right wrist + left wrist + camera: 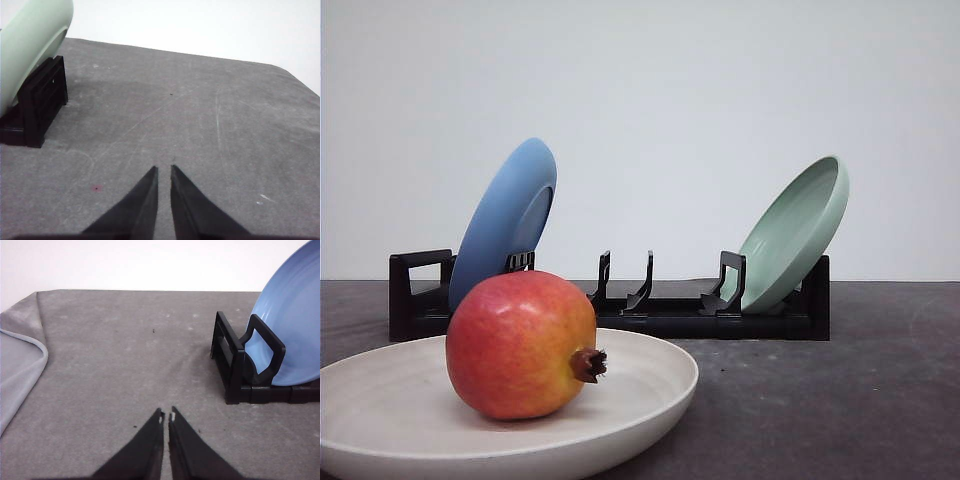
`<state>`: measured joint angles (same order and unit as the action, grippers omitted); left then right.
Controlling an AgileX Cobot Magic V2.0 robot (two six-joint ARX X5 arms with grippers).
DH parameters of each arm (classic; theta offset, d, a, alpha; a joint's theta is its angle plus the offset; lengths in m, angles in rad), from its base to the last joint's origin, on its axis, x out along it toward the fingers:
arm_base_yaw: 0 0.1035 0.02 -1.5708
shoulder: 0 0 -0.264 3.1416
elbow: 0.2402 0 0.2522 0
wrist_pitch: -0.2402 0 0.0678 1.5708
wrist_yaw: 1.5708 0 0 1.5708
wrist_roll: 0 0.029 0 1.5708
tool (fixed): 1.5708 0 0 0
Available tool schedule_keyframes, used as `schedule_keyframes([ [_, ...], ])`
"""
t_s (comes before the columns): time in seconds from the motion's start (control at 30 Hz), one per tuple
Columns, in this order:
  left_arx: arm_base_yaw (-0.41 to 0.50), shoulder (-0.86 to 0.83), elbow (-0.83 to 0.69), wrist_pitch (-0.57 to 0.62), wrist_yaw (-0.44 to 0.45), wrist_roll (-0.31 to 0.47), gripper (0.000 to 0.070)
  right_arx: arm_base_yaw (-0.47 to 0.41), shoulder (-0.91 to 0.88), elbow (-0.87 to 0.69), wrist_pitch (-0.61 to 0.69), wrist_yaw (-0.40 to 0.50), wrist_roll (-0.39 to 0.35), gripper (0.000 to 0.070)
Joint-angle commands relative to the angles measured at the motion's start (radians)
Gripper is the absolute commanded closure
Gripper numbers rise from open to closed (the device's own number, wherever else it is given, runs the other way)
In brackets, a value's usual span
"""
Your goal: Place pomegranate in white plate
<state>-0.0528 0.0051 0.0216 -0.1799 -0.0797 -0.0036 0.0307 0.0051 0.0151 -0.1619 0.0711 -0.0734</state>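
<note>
Grey cloth-covered table (840, 400): the round red-orange pomegranate (520, 343) is seated in the shallow off-white plate (650, 385), near left. Both grippers, left (166, 416) and right (164, 169), appear pressed together, empty. Rolling off could be caused by a nudge.

Both the left gripper (166, 416) and right gripper (164, 170) hang low, jaws nearly closed and holding nothing.

red pomegranate (520, 343) resting in white plate (650, 375)
</note>
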Motion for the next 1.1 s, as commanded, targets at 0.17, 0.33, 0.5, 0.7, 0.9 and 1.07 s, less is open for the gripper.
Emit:
schedule_keyframes([
  [0.17, 0.0, -0.002, -0.01, -0.006, 0.002, -0.005, 0.07, -0.002, -0.002, -0.005, 0.006, 0.0, 0.014, 0.0655],
  [0.33, -0.001, -0.002, -0.01, -0.006, 0.002, -0.005, 0.07, 0.005, -0.002, -0.005, 0.005, 0.001, 0.014, 0.0655],
  [0.5, -0.001, -0.002, -0.01, -0.006, 0.002, -0.005, 0.07, 0.006, -0.002, -0.005, 0.005, 0.0, 0.013, 0.0655],
  [0.7, -0.001, -0.002, -0.01, -0.006, 0.002, -0.005, 0.07, -0.011, -0.002, -0.005, 0.006, 0.0, 0.014, 0.0655],
  [0.9, -0.001, -0.002, -0.01, -0.006, 0.002, -0.005, 0.07, -0.021, -0.002, -0.005, 0.005, 0.0, 0.014, 0.0655],
  [1.07, -0.001, -0.002, -0.01, -0.006, 0.002, -0.005, 0.07, -0.021, -0.002, -0.005, 0.005, 0.0, 0.014, 0.0655],
])
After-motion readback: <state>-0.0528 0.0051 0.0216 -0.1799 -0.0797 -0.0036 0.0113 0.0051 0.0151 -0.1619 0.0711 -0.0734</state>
